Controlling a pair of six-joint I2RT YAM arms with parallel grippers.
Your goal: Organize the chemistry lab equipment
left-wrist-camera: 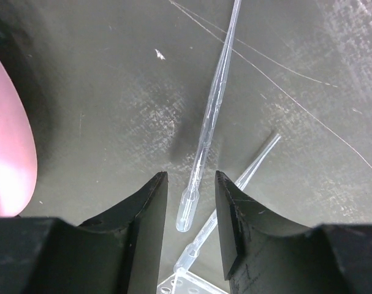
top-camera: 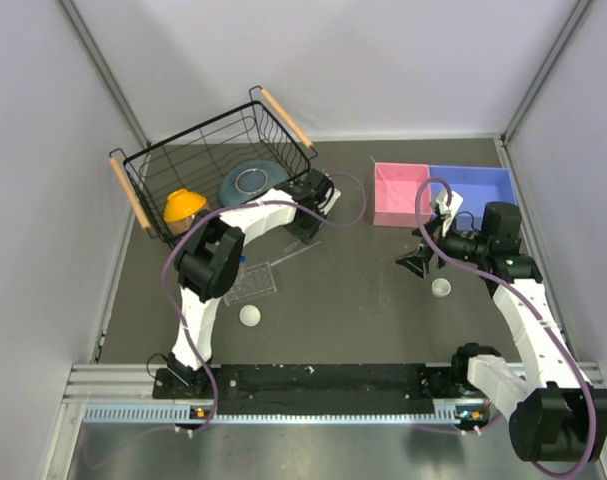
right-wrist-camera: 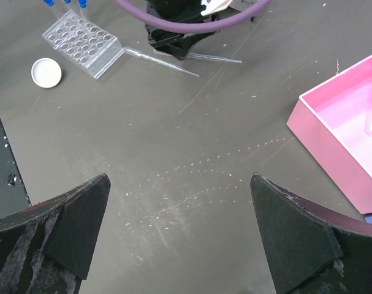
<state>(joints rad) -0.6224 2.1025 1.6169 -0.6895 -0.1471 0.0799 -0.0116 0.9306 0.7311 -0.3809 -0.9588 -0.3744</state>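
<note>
Clear plastic, thin and long: one rod (left-wrist-camera: 211,116) lies flat on the desk (left-wrist-camera: 100,110) with its fatter end right between the parted fingers of the left pincer (left-wrist-camera: 190,179), nothing gripped yet. Its long axis runs almost straight away from the pincer, leaning slightly rightward, so the jaws would close across it, not along it. A second rod (left-wrist-camera: 254,166) lies just beside, angled further right, its near end by the tube rack (left-wrist-camera: 187,285). Over bare desk the right pincer (right-wrist-camera: 179,190) hangs wide open and empty, well apart from both rods, so I'd judge this pick is the left arm's.
</note>
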